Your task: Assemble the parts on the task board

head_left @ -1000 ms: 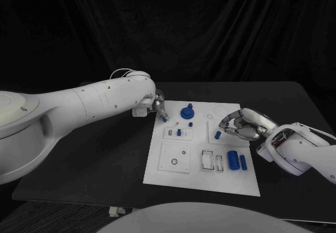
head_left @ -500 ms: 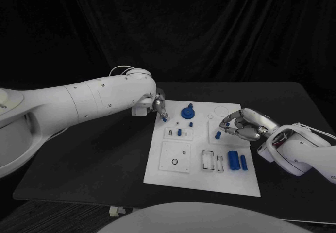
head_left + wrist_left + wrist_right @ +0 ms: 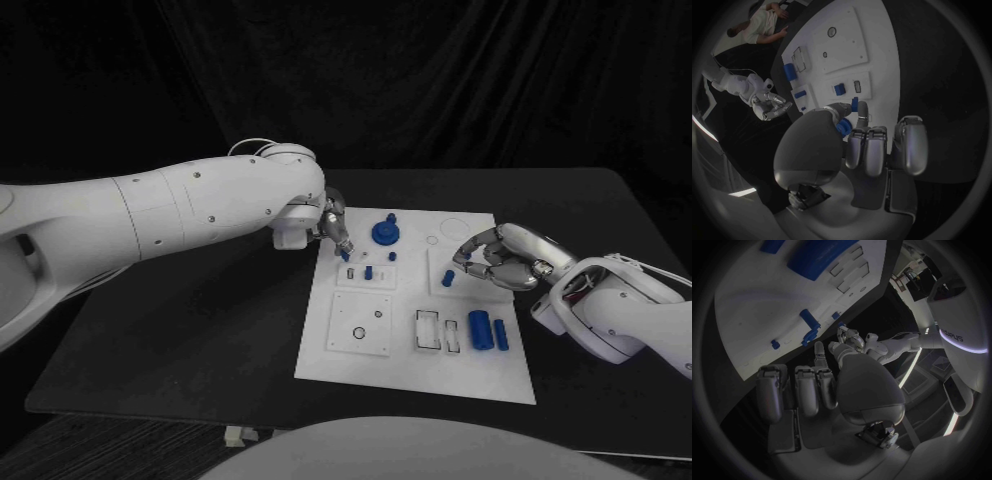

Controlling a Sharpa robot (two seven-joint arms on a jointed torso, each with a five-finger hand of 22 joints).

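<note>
Left hand (image 3: 330,222) pinches blue part (image 3: 343,252)

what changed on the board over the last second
The left robot hand, pinching a small blue part, moved a little further over the task board, toward the small blue pieces near its far left corner. The right robot hand stayed curled over the board's right side, and the two blue cylinders and the blue knob did not move.

One marking can be read — dark capital letters on a white panel (image 3: 953,335) at about two o'clock in the right wrist view, just beside a curved light strip; they look like "UPUS", though the bending blurs them.
</note>
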